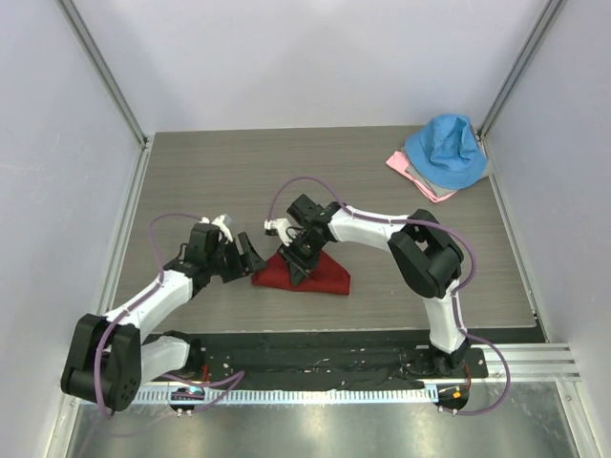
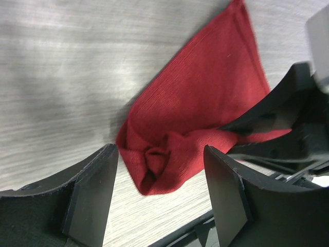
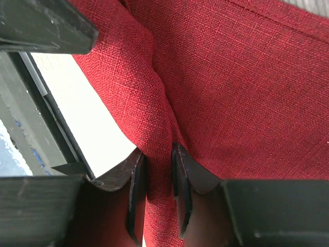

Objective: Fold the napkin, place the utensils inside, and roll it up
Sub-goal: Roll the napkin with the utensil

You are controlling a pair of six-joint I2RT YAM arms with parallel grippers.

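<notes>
The dark red napkin (image 1: 323, 276) lies as a folded triangle on the wooden table, its near-left edge rolled into a thick tube (image 2: 154, 159). My left gripper (image 1: 250, 258) hovers at the roll's left end. Its jaws (image 2: 159, 152) stand wide apart with only cloth and table showing between them, gripping nothing. My right gripper (image 1: 298, 261) sits on the roll from above, and its jaws (image 3: 158, 152) are shut on a ridge of the red cloth (image 3: 231, 77). The right arm's black fingers (image 2: 288, 103) show at the right of the left wrist view. The utensils are hidden.
A bright blue cloth (image 1: 446, 148) lies on a pale pink cloth (image 1: 412, 176) at the table's far right corner. Grey walls with metal rails close in both sides. The black mounting plate (image 1: 325, 358) runs along the near edge.
</notes>
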